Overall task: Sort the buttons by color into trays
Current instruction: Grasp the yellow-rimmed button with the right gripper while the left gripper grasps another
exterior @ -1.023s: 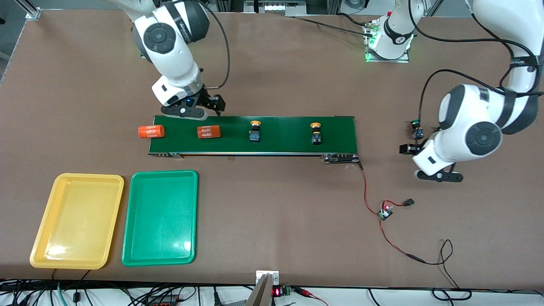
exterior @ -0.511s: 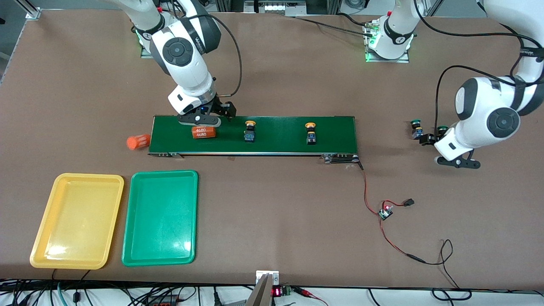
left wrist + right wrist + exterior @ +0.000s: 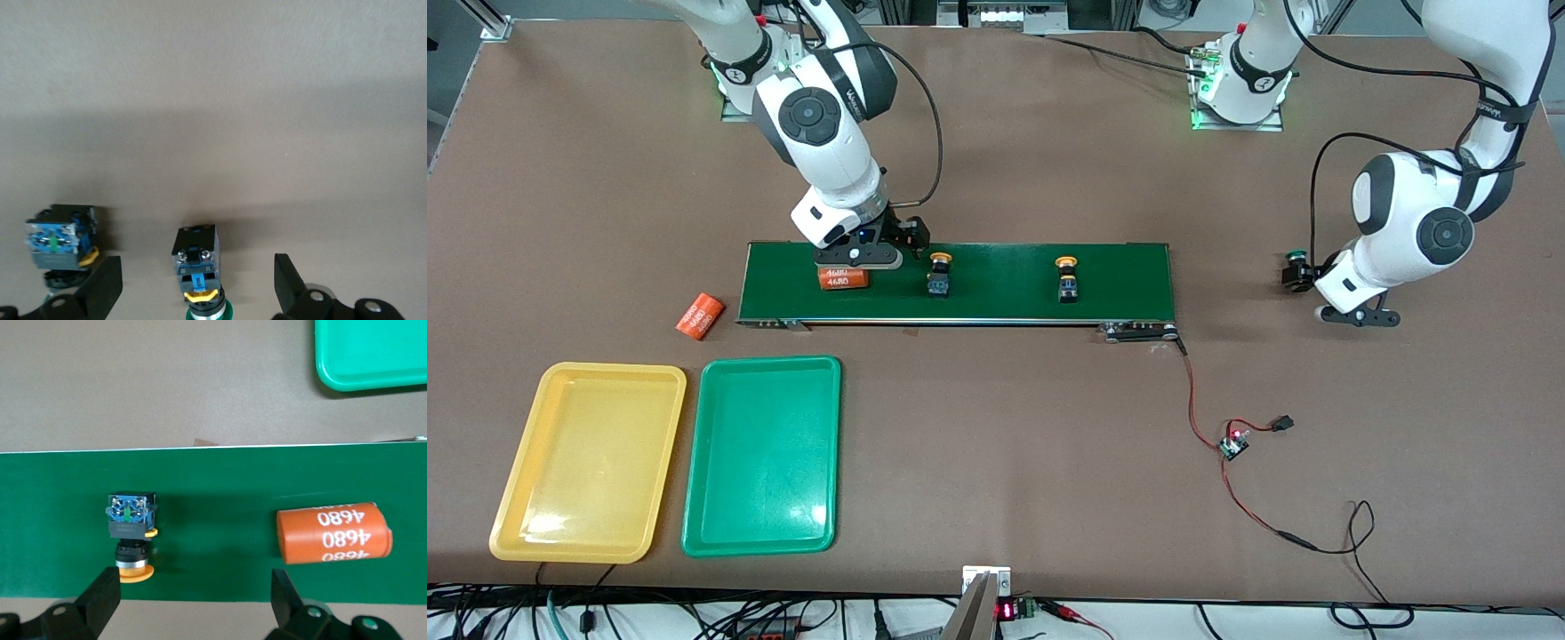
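Two yellow-capped buttons (image 3: 939,274) (image 3: 1065,278) stand on the dark-green belt (image 3: 1005,298). My right gripper (image 3: 889,242) (image 3: 195,583) hangs open over the belt's edge toward the robots. One yellow button (image 3: 131,527) is just off one finger and an orange cylinder (image 3: 333,533) is near the other. My left gripper (image 3: 1320,286) (image 3: 197,263) is open at the left arm's end of the table, with a green-capped button (image 3: 197,260) between its fingers, not touched. A second button (image 3: 61,241) (image 3: 1296,265) stands outside one finger. The yellow tray (image 3: 511,498) and the green tray (image 3: 763,524) lie near the front camera.
One orange "4680" cylinder (image 3: 845,280) lies on the belt under my right hand. Another (image 3: 700,316) lies on the table just off the belt's end. A small circuit board (image 3: 1233,442) with red wires lies near the belt's other end.
Buttons and cylinders rode the belt toward the right arm's end, and one cylinder dropped off onto the table. My right gripper moved along the belt. My left gripper swung over the green-capped buttons.
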Motion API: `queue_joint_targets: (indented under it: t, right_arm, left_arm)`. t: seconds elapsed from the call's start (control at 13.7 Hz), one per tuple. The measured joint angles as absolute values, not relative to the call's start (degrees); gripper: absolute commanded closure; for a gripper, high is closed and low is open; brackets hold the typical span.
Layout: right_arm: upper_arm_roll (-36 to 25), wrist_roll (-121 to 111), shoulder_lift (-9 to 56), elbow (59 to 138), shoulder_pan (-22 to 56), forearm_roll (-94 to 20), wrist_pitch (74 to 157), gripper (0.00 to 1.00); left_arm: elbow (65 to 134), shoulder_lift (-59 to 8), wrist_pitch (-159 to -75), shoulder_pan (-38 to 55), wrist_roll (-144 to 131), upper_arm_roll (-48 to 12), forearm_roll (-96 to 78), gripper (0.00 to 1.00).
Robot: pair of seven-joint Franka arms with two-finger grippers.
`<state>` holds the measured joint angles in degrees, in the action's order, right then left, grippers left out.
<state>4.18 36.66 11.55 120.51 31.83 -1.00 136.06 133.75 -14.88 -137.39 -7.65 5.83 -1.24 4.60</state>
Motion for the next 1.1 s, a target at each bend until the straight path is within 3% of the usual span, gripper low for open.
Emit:
queue_joint_targets:
  t: [0.15,0.22,0.37,0.58,0.95,1.1]
  right_arm:
    - [4.2,36.6,12.3,120.5,31.9,-1.0,137.0,0.00]
    - [4.2,36.6,12.8,120.5,32.0,-1.0,137.6,0.00]
    - [4.2,36.6,14.0,120.5,32.5,-1.0,139.0,0.00]
    - [4.2,36.6,15.9,120.5,32.8,-1.0,141.2,0.00]
    - [4.2,36.1,19.5,120.5,33.0,-0.7,146.3,0.00]
    - [4.1,35.3,20.8,120.4,33.0,-0.7,148.0,0.01]
  left_arm:
    - [136.5,-15.5,-141.7,-7.7,5.8,-0.7,4.4,0.03]
    - [137.3,-16.0,-142.8,-7.7,5.8,-0.4,4.4,0.19]
    - [137.9,-16.8,-143.4,-7.8,5.8,-0.1,4.4,0.63]
    - [138.1,-17.0,-143.5,-7.8,5.6,-0.1,4.4,0.91]
    - [136.9,-16.1,-142.3,-7.9,5.2,-0.1,4.4,0.95]
    - [133.3,-14.4,-136.5,-7.9,5.2,-0.4,4.4,0.95]
